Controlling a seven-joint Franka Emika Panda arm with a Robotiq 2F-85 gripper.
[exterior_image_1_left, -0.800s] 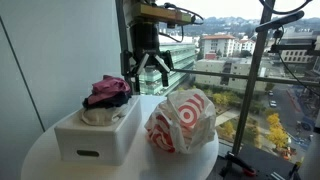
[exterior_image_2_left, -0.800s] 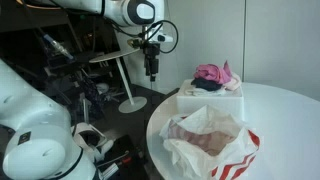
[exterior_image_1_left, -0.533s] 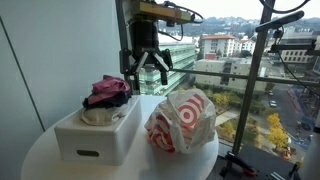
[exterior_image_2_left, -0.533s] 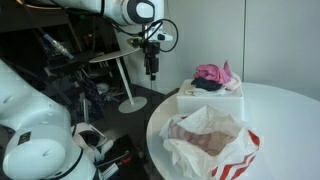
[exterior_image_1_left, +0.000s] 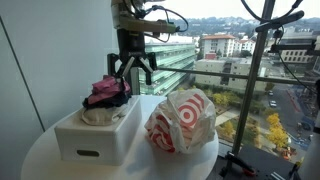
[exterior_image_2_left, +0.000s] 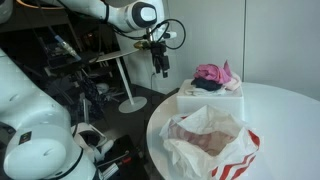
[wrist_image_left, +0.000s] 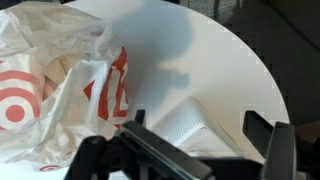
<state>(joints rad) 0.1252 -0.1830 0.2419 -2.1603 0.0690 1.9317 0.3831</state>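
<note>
My gripper (exterior_image_1_left: 132, 76) hangs open and empty in the air, just above and beside the heap of clothes (exterior_image_1_left: 107, 92), touching nothing. The heap, pink cloth on top of dark and beige pieces, sits on a white box (exterior_image_1_left: 95, 135) on the round white table (exterior_image_1_left: 40, 160). In an exterior view the gripper (exterior_image_2_left: 162, 70) is up and left of the clothes (exterior_image_2_left: 212, 75) and box (exterior_image_2_left: 210, 101). The wrist view looks down between the spread fingers (wrist_image_left: 135, 118) at a corner of the box (wrist_image_left: 185, 125), with a white-and-red plastic bag (wrist_image_left: 50, 90) beside it.
The crumpled bag (exterior_image_1_left: 182, 120) stands next to the box, its mouth open upward (exterior_image_2_left: 210, 140). A glass wall and a black stand (exterior_image_1_left: 265, 60) lie behind the table. A bulky white robot body (exterior_image_2_left: 30, 110) and a pedestal stand (exterior_image_2_left: 128, 100) sit beyond the table edge (exterior_image_2_left: 290, 110).
The arm has carried the open gripper sideways toward the box, from over the table's edge to just beside the clothes heap. Box, clothes and bag have not moved.
</note>
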